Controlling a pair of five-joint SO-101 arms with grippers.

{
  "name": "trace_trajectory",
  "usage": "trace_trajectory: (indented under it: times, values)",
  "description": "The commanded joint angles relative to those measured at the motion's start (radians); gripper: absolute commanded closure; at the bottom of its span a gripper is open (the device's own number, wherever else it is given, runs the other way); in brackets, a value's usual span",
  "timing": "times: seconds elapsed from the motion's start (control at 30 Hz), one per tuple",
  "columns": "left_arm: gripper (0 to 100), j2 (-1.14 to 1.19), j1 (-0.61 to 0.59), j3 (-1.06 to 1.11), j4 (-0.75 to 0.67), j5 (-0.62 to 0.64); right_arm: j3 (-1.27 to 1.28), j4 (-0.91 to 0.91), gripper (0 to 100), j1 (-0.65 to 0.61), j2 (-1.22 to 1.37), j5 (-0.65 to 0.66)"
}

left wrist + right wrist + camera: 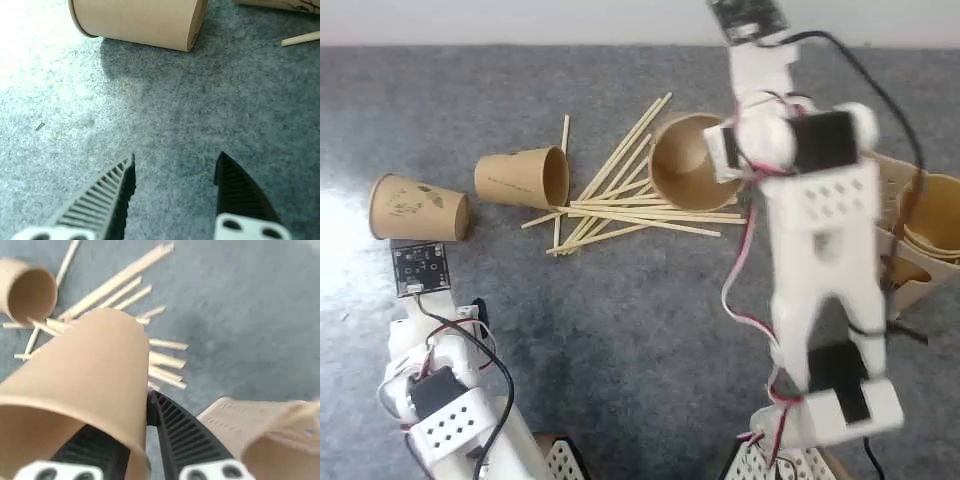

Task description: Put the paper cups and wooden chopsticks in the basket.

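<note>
My right gripper (145, 405) is shut on the rim of a brown paper cup (90, 385), held above the table. In the high view this cup (685, 160) hangs over the far end of a scattered pile of wooden chopsticks (620, 200). Two more paper cups lie on their sides on the grey mat, one (523, 177) next to the chopsticks and one (420, 207) at the far left. My left gripper (177, 157) is open and empty, low over the mat just short of the left cup (137, 22). The basket (910, 275) sits at the right edge.
The basket (235, 415) holds stacked paper cups (935, 215). The right arm (820, 250) stretches over the mat's right half, beside the basket. The left arm (430, 390) stands at the front left. Bare grey mat lies in the front middle.
</note>
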Motion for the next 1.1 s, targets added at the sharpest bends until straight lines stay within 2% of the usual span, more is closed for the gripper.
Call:
trace_trajectory:
  times: [0.0,0.47,0.63,0.73,1.07]
  values:
    - [75,-0.015,0.006,-0.005,-0.011,-0.014,-0.011,0.042,99.3,0.077,-0.143,0.041]
    - [75,-0.015,0.006,-0.002,-0.012,-0.012,0.000,0.042,99.3,0.674,-0.487,0.304]
    - [75,-0.015,0.006,-0.002,-0.012,-0.012,0.121,0.042,99.3,0.869,-0.542,0.393]
    - [75,-0.015,0.006,-0.002,-0.012,-0.012,0.198,0.042,99.2,0.926,-0.552,0.413]
    - [75,-0.015,0.006,-0.001,-0.011,-0.012,0.270,0.044,99.2,0.970,-0.542,0.413]
